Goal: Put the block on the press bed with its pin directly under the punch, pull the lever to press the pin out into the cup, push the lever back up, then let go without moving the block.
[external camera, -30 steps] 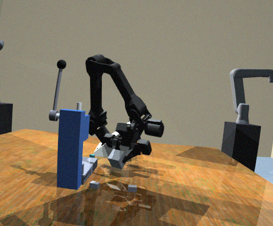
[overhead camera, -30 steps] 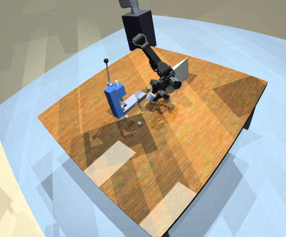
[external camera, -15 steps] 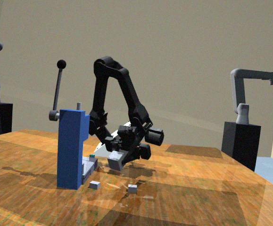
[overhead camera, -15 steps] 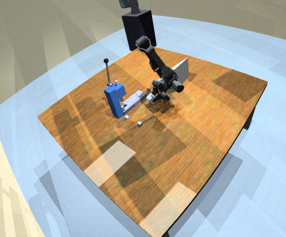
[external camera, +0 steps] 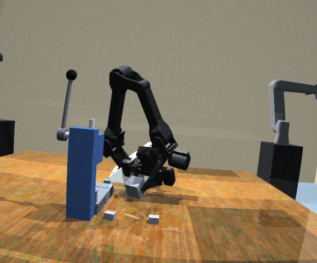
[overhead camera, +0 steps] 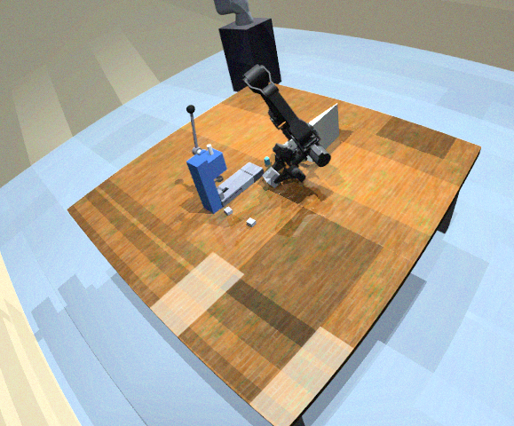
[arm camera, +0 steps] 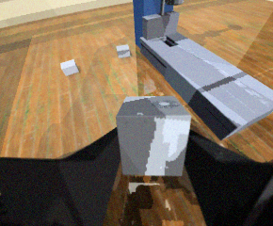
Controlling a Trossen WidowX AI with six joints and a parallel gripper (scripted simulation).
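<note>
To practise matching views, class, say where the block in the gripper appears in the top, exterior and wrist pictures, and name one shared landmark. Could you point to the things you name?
Top: the block (overhead camera: 271, 177) (external camera: 134, 188) (arm camera: 152, 143) is just right of centre.
Exterior: below centre, slightly left.
Wrist: near the middle, between the fingers.
Shared landmark: the blue press (overhead camera: 205, 183) (external camera: 81, 172) (arm camera: 143, 11).

Partial occlusion and cropping of the press in three views.
In the wrist view, the blue press frame (arm camera: 148, 19) is cut off by the upper edge, and the lever is left out of the picture. The teal object (external camera: 107, 181) is partly hidden behind the grey bed (external camera: 103, 195) in the exterior view. The pin is too indistinct to be identified.
</note>
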